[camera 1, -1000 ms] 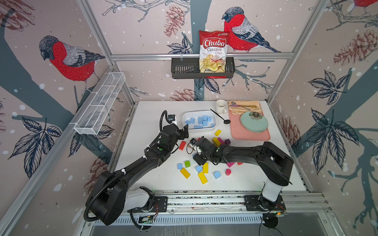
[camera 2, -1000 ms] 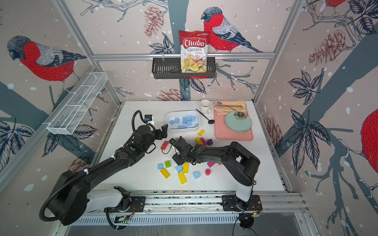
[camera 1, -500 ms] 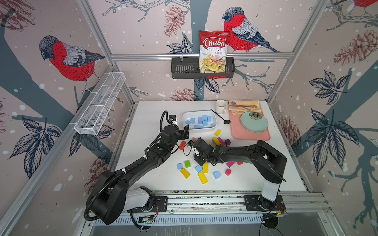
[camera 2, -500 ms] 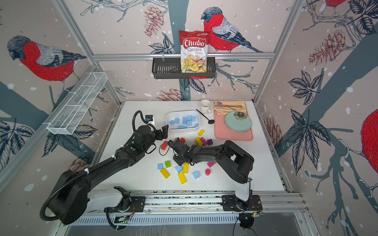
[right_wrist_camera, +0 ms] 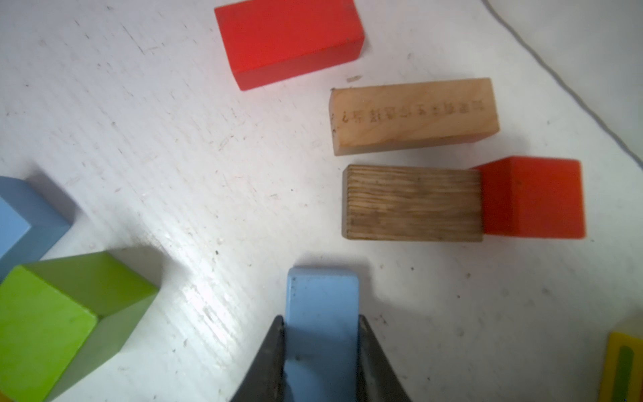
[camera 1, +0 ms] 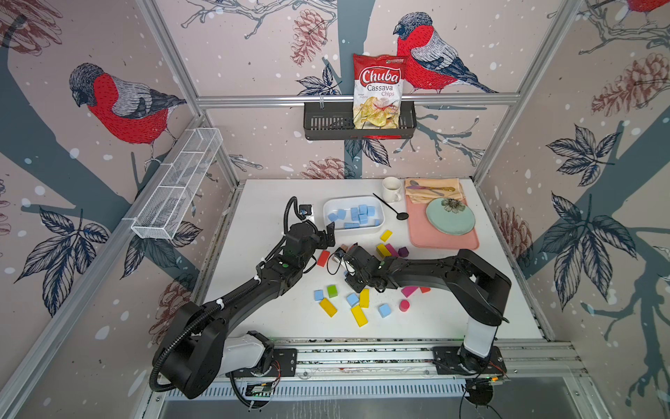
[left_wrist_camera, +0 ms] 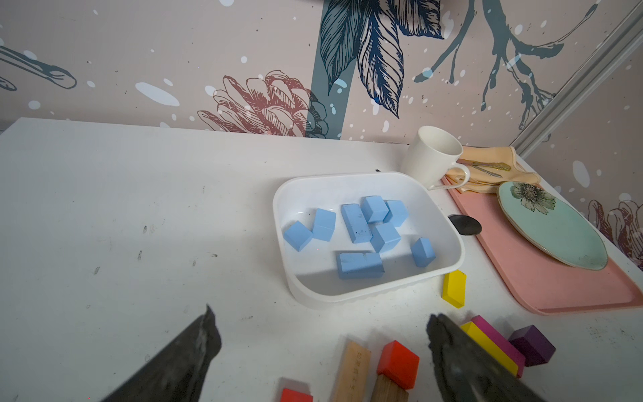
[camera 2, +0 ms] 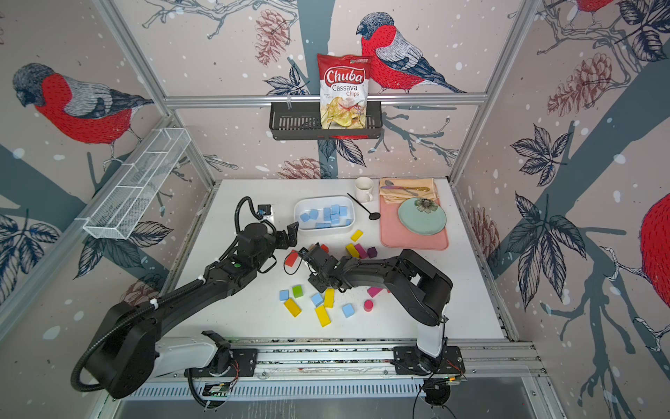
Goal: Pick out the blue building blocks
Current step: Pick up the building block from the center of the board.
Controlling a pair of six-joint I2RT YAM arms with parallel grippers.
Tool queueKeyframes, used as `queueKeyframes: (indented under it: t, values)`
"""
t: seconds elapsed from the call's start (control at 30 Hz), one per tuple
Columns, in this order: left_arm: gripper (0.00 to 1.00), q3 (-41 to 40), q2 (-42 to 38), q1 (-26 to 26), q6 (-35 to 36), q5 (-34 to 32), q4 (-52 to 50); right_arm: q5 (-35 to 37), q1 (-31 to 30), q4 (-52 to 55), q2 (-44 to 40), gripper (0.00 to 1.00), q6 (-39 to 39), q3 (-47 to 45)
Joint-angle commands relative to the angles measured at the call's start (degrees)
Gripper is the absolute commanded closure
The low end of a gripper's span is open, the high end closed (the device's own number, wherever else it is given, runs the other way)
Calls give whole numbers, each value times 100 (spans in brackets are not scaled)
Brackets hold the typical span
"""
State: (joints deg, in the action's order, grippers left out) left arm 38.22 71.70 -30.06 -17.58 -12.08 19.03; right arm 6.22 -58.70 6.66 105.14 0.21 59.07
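Blue blocks — in white tray

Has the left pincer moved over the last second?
No. The left pincer stays open at the same spot beside the bin's near corner.

White table — on it tub, pink tray, mug, spoon, blue blocks, other-coloured blocks.

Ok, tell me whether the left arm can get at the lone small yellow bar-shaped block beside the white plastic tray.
Probably yes. The left gripper is open, and the yellow block lies close by on bare table beside the white tray, with nothing between them.
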Motion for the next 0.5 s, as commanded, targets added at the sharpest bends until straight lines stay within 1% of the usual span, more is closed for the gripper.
queueKeyframes:
  t: [0.0,0.2,0.47]
  values:
    - [3,-7,-23,18,-34,-35,411,10,46,-57,-148,93,-21,-13]
    - [3,-50,-75,23,-37,-71,446,-229,308,-163,-606,94,-30,-60]
    - [3,-166,-171,23,-30,-31,593,-602,1068,-263,-1239,95,-20,127]
